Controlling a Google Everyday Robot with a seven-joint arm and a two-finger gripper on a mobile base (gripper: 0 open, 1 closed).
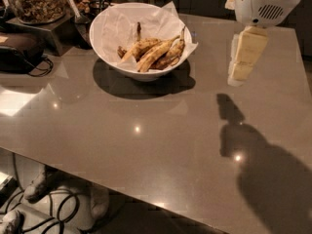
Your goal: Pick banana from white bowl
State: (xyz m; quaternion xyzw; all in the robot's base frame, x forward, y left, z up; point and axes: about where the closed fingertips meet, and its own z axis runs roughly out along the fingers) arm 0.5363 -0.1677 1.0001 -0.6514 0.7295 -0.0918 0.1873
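Note:
The white bowl (pixel 109 38) stands on the grey table at the upper left, lined with crinkled white paper. Several bananas lie in it. The short plump yellow banana (pixel 138 48) with brown speckles lies at the left of the pile. A slimmer yellow banana (pixel 157 52) and darker brown ones (pixel 174 52) lie to its right. My gripper (pixel 239 74) hangs from the white wrist at the upper right. It is above the table, to the right of the bowl and apart from it, and holds nothing.
A clear jar of nuts (pixel 34 1) stands on a dark stand at the far left. A black object with a cable (pixel 19 50) lies beside it. The table's front edge (pixel 122 191) runs diagonally, with cables on the floor below. My arm's shadow falls at the lower right.

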